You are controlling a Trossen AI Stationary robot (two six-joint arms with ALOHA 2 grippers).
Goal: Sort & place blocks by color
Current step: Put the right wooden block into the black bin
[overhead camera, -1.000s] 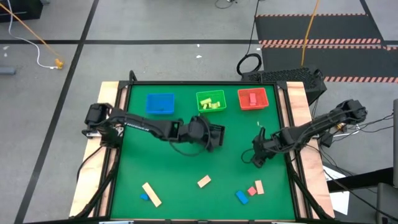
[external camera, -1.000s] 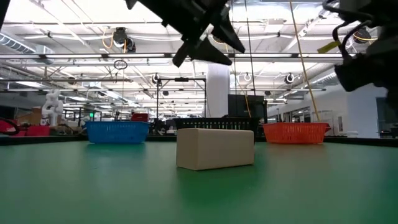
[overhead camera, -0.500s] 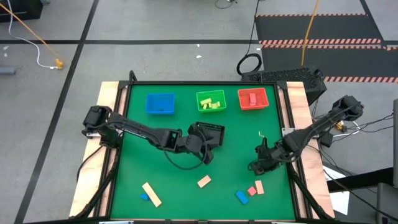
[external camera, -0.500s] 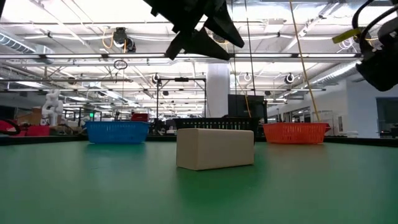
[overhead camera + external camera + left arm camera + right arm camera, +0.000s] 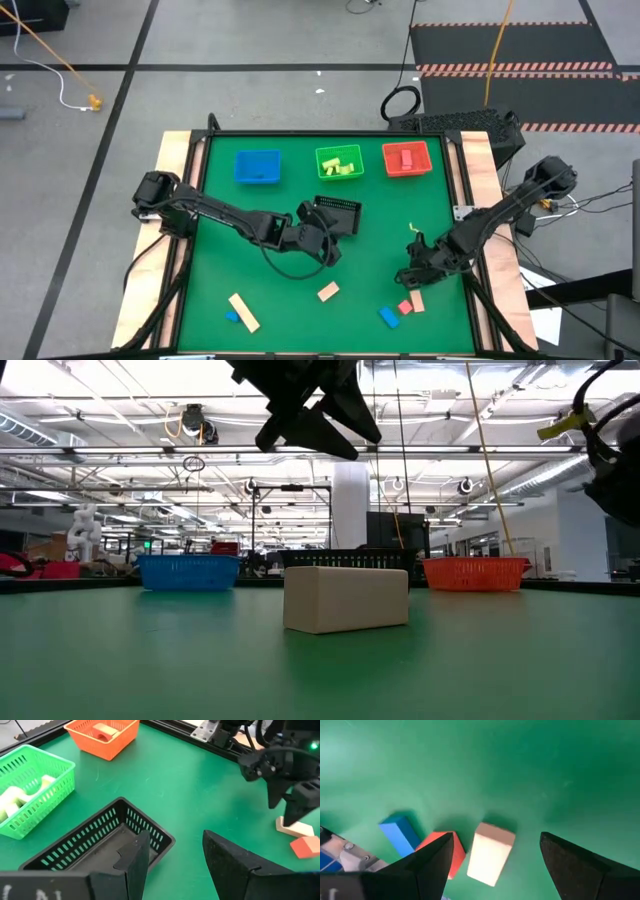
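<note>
Lower right of the high view: right hand, open and empty, hovers just above small tan wooden block.

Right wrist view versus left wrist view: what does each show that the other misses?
Only the right wrist view shows the blue block. Only the left wrist view shows the black mesh tray, green tray and red tray, plus the right end effector hovering open. Both show the tan block beside the red block.

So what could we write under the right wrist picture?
Open right gripper hovering over a tan block, beside a red block and blue block.
</note>
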